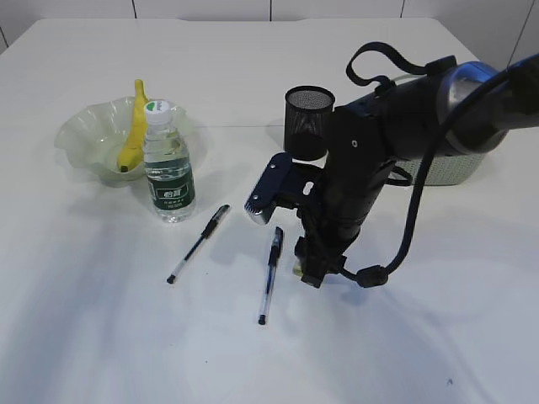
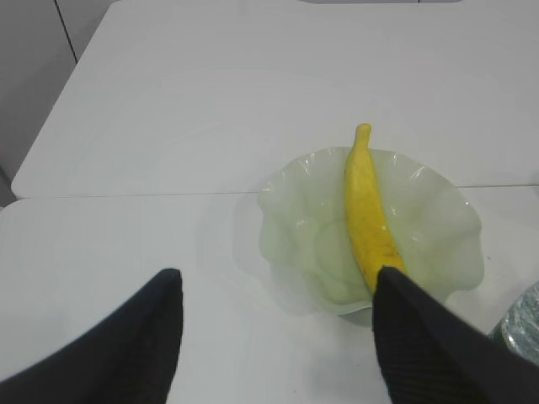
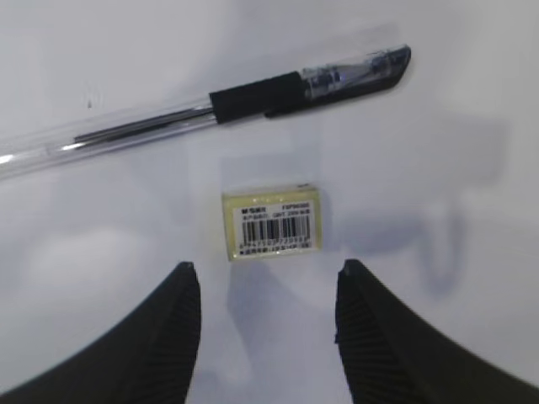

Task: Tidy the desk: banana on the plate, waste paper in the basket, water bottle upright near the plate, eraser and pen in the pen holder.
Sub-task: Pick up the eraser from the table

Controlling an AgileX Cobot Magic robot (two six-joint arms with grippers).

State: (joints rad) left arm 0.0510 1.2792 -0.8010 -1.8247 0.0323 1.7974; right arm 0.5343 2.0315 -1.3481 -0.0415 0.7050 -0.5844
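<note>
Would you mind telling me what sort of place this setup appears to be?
Probably a staged desk in a lab: a plain white table holding pens, a mesh pen holder and an eraser, with a robot arm working over it.

Basket [image 1: 459, 168] mostly hidden behind arm; bottle [image 2: 524, 324] in full view.

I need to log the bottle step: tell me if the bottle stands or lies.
Upright. The bottle stands on its base on the table, white cap on top, right beside the plate holding the banana.
</note>
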